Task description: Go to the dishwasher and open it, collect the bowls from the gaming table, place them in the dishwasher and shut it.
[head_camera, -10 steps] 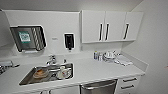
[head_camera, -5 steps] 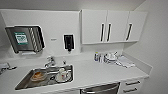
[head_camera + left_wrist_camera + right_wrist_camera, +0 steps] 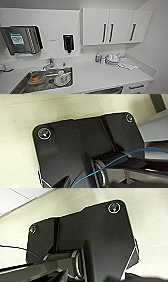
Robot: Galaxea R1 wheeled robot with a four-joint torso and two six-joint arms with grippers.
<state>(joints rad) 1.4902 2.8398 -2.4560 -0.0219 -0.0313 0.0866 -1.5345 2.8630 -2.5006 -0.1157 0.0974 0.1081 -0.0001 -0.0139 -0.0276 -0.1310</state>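
My sink holds a brown bowl and white dishes. The dishwasher sits below the counter. Whether my grippers are open, I can't tell.

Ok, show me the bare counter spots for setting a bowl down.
Free: the white countertop between the sink and the right wall, in front of the bottles. Crowded: the sink, full of dishes, and the back right corner with bottles, crockery and a cloth.

bare white counter mid-stretch, sink full of dishes on the left, dish clutter back right
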